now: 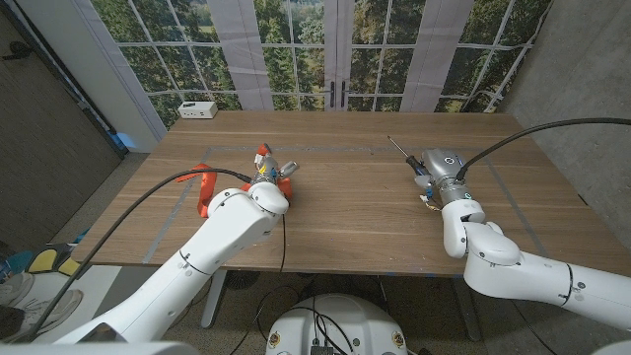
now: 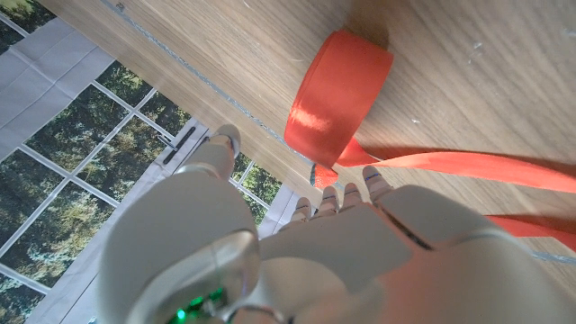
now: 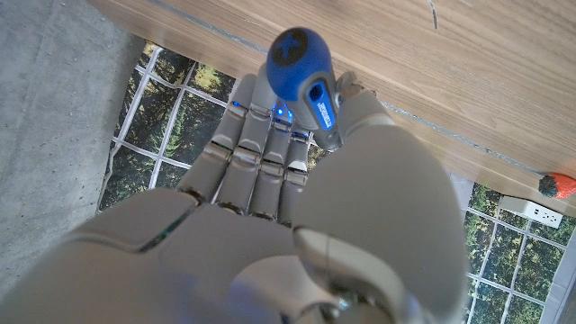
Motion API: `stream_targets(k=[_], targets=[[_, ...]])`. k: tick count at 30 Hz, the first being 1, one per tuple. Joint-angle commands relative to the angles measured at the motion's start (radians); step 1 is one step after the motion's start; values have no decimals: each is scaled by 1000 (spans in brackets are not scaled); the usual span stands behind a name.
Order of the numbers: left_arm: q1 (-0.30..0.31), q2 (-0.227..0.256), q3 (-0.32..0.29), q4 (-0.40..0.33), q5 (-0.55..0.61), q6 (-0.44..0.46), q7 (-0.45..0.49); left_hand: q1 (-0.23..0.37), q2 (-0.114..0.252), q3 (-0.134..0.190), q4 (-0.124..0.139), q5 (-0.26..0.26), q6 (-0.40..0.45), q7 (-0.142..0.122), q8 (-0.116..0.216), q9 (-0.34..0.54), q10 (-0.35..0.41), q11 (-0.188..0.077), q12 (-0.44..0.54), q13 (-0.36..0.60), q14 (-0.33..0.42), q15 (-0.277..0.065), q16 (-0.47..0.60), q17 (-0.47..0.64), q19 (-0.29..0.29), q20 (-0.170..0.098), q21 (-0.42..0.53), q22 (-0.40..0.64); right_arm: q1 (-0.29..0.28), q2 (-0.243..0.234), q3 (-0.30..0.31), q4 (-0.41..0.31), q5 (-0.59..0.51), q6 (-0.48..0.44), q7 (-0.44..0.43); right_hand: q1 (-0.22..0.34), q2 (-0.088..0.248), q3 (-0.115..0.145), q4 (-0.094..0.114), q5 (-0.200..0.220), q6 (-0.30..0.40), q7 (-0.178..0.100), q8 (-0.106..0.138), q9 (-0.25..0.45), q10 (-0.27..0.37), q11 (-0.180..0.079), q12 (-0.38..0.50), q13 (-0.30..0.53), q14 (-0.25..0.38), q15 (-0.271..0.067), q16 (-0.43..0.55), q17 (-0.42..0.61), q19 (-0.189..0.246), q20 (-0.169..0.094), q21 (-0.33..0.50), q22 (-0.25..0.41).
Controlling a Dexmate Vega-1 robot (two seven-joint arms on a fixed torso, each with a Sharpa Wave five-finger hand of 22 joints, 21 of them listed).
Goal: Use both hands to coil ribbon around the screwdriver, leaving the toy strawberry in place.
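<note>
An orange ribbon (image 1: 204, 187) lies on the wooden table (image 1: 345, 212) at the left and runs under my left arm. In the left wrist view one ribbon (image 2: 337, 90) loop stands just beyond the fingertips, with strands trailing off along the wood. My left hand (image 1: 264, 192) (image 2: 360, 252) is over those strands, fingers stretched out and thumb apart, holding nothing that I can see. My right hand (image 1: 441, 176) (image 3: 270, 198) grips the blue-handled screwdriver (image 1: 397, 148) (image 3: 301, 67), its thin shaft pointing toward the table's far side. A red toy strawberry (image 1: 262, 153) (image 3: 559, 185) sits just beyond my left hand.
A white power strip (image 1: 198, 109) (image 3: 540, 214) lies at the far left corner of the table. Bare wood stretches between the two hands. Windows and a door stand behind the table's far edge.
</note>
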Motion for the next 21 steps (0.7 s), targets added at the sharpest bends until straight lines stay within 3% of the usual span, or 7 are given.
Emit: stream_targets(k=[1,5,6,9,19,21], targets=[[5,-66,2,18,-11,36,47,4,25,8,9,8,-353,32,7,3,-294,9,10,8,-225,7,6,5,-221,4,3,7,-109,16,144,30,-54,91,77,106,111,24,28,3,135,-124,4,4,91,-84,79,106,139,-212,-3,3,-7,2,9,2],[3,-98,4,22,-6,80,78,24,54,27,12,21,-379,44,8,3,-324,9,9,16,-258,5,3,7,-224,3,8,14,-133,23,172,42,-71,112,86,109,112,24,27,4,134,-123,2,4,92,-96,80,107,140,-213,-6,5,-10,2,15,1],[-4,-88,6,21,-14,88,63,26,57,30,13,23,-381,47,8,4,-326,9,10,17,-261,4,4,7,-222,3,9,15,-140,21,184,42,-66,123,90,108,112,22,28,3,135,-123,1,5,94,-82,82,109,141,-212,-8,7,-12,2,18,1],[-3,-117,-4,30,-21,114,74,41,64,48,18,33,-385,48,12,4,-334,9,13,22,-271,4,7,10,-219,2,15,20,-151,26,203,50,-73,138,103,109,112,22,28,3,135,-124,0,5,91,-89,80,108,141,-213,-9,8,-13,2,21,0],[-5,-176,11,55,15,145,129,70,67,79,26,50,-398,48,15,4,-350,10,18,30,-283,4,12,14,-218,1,24,27,-200,34,277,92,-63,223,103,111,113,19,29,3,136,-123,-2,6,91,-89,78,105,145,-213,-16,9,-17,1,34,-1],[-28,-175,37,65,33,181,141,73,66,83,28,53,-398,49,16,4,-352,10,18,32,-284,5,14,14,-218,1,25,29,-208,35,293,100,-55,241,103,110,112,18,30,3,136,-122,-3,7,91,-90,78,105,145,-212,-16,11,-18,1,37,-2]])
